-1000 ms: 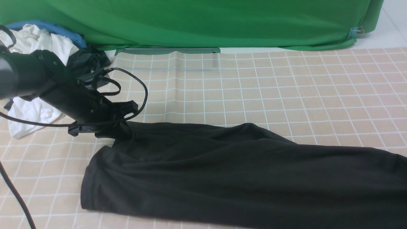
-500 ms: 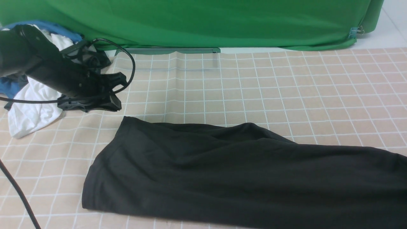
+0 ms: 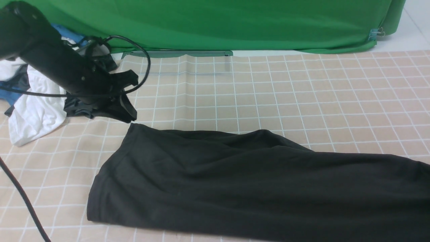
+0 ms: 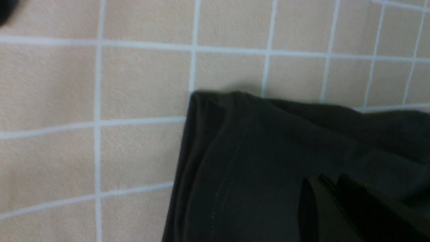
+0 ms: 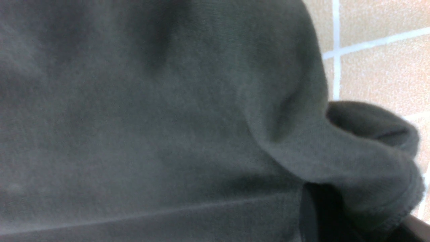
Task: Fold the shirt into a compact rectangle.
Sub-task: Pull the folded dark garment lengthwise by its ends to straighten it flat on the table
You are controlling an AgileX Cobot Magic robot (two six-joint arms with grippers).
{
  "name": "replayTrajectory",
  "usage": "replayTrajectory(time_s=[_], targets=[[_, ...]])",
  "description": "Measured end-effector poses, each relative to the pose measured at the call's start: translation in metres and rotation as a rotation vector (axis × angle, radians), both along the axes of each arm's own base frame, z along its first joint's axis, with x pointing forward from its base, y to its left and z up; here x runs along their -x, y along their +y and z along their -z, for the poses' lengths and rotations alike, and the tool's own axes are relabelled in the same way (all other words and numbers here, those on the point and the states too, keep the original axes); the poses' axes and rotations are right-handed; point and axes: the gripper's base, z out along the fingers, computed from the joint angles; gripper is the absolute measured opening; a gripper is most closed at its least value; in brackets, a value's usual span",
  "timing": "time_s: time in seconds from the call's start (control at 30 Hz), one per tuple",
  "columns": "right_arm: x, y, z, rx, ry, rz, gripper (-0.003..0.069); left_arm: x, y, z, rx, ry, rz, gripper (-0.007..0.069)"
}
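- black shirt (image 3: 235,181) lies flattish across the near side of the checked counter (image 3: 302,94), running off to the right
- left fingers (image 3: 128,111) hover just past its far left corner, holding nothing; can't tell how wide they are
- right fingers (image 5: 315,218) are clamped on a bunched bit of the shirt's edge

Cloth on cloth — nearly everything matt
The shirt (image 3: 235,181) is soft black knit, matt, with a stitched hem and fine fuzz; the table cover (image 3: 302,94) is beige cloth with a white grid, faintly grainy, creased at upper centre. The backdrop (image 3: 218,23) along the top is smooth green fabric. The left gripper (image 3: 129,112) looks matt black plastic — the cable (image 3: 24,201) at lower left smooth and rubbery
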Motion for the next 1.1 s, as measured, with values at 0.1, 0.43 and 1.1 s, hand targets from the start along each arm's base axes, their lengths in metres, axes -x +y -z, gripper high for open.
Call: replayTrajectory(time_s=[0.1,0.43,1.1], targets=[[0.0,0.0,0.0,0.0,0.0,0.0,0.0091,0.003,-0.014,0.009,-0.094,0.048,0.028,0.017],[0.0,0.0,0.0,0.001,-0.002,0.0,0.0091,-0.01,-0.025,0.025,-0.223,-0.015,-0.046,0.0472],[-0.001,0.001,0.0,-0.005,-0.011,0.005,0.0091,-0.016,-0.03,0.051,-0.138,0.051,-0.104,0.0023]])
